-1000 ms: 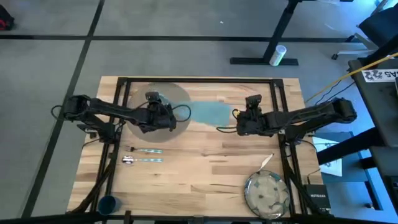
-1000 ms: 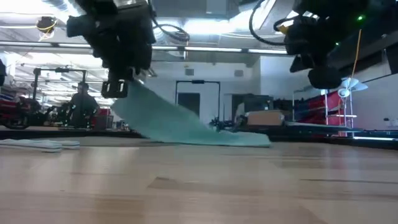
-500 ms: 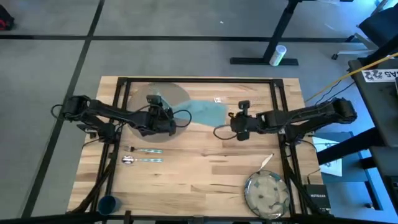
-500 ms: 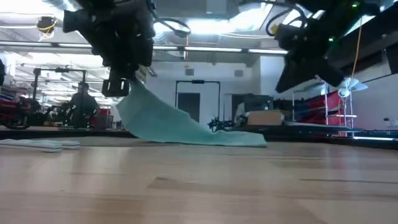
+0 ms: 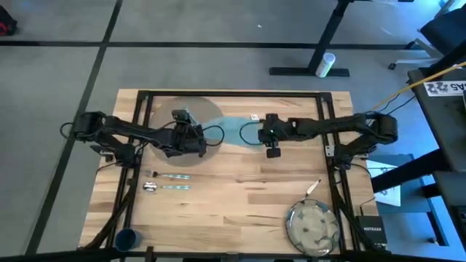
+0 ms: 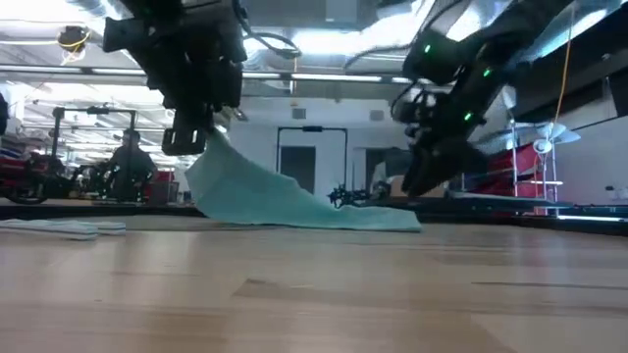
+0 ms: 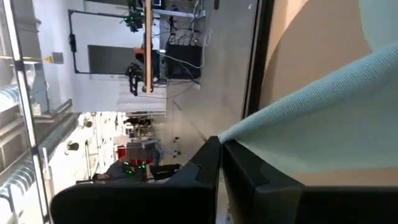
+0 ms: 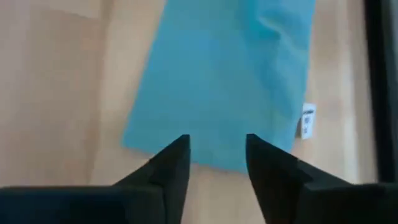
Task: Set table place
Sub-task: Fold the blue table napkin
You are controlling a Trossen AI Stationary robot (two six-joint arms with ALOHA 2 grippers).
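So we've got the teal napkin (image 5: 234,132) pinched by its one corner in our left gripper (image 5: 198,140), fingers clamped tight on the cloth and holding that end up off the table (image 5: 240,211), right over the round grey-brown placemat (image 5: 164,116). The rest of the napkin slopes down from those fingers and lies flat on the wood. Our right gripper (image 8: 214,152) has its fingers spread with nothing between them, and the napkin's free short edge sits just past the fingertips, with its little white tag (image 8: 307,119) off to one side.

Our take on doing this step well: the right fingers should come down square on that loose edge, near a corner, and only bite cloth, not scrape wood. Then both ends move together, kept lightly taut so it doesn't bunch up.

Count on the table: one napkin, one placemat, one speckled plate (image 5: 313,224), one dark-blue cup (image 5: 127,239), and three pieces of cutlery — two (image 5: 166,181) near the left fingers, one (image 5: 312,189) by the plate.
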